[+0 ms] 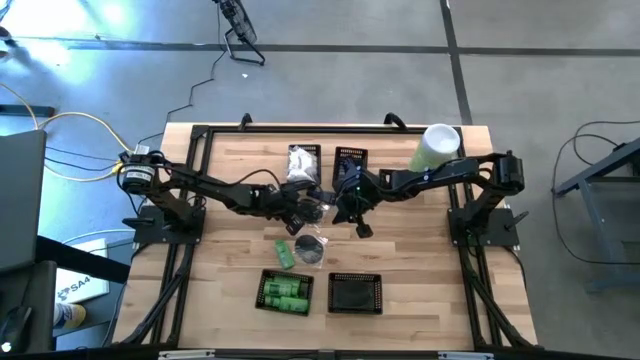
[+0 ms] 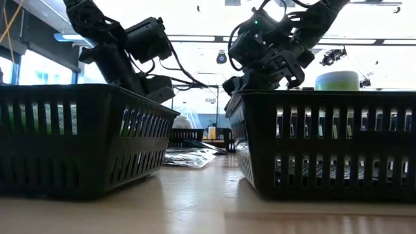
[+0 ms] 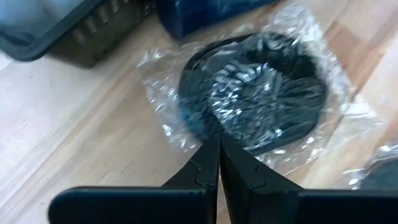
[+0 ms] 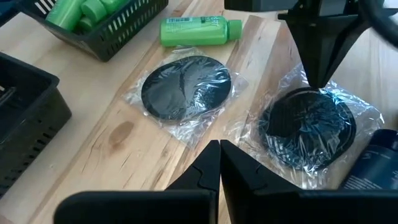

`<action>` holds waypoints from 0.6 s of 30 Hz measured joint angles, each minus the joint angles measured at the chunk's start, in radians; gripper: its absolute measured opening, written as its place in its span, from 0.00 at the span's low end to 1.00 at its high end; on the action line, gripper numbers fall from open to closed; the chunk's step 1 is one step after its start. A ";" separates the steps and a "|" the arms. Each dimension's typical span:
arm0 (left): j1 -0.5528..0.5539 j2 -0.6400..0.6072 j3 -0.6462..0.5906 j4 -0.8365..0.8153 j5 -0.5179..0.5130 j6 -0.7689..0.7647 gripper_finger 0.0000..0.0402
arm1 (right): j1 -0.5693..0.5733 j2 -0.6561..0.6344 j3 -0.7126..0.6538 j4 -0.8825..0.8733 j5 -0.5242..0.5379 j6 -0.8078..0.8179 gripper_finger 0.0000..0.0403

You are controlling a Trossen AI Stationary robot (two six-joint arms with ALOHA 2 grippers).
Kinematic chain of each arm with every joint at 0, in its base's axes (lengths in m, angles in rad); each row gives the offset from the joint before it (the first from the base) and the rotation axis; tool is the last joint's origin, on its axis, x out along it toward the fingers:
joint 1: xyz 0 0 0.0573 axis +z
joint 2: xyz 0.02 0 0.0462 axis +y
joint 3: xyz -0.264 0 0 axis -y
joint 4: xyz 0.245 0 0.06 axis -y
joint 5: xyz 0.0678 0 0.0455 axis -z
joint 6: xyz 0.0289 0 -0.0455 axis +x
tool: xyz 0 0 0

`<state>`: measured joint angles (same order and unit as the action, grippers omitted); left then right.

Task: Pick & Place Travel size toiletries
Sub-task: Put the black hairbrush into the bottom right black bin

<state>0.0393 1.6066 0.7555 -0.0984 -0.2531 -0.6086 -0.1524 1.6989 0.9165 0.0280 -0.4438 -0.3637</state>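
— Wooden table [image 1: 230,255] seen from above: what sits on it?
— Two dark arms meet mid-table; a basket [image 1: 285,292] near the front edge holds green bottles [image 1: 283,290], an empty-looking basket [image 1: 355,293] beside it.

— And from the left wrist?
— The left gripper [image 3: 219,144], fingers pressed together, tips touching a wrapped black disc [image 3: 255,93].

— The right wrist?
— The right gripper [image 4: 219,148], closed and empty, hangs above a second wrapped disc [image 4: 185,87] and a loose green bottle [image 4: 199,30].

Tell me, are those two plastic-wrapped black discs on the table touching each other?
Apart. The right wrist view shows bare wood between the wrapped disc near the green bottle and the other wrapped disc.
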 joint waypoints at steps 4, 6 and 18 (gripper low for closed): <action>0.001 0.000 0.000 -0.013 -0.012 0.001 0.02 | 0.000 0.000 0.000 0.006 0.000 -0.017 0.01; 0.001 0.006 0.000 -0.010 -0.012 0.002 0.02 | 0.000 0.000 0.000 0.006 0.014 -0.032 0.01; 0.000 0.104 0.004 0.123 0.022 0.006 0.01 | 0.059 0.007 0.000 -0.008 0.216 -0.109 0.01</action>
<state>0.0394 1.7110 0.7593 0.0243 -0.2309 -0.6023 -0.0933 1.7054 0.9161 0.0203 -0.2277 -0.4725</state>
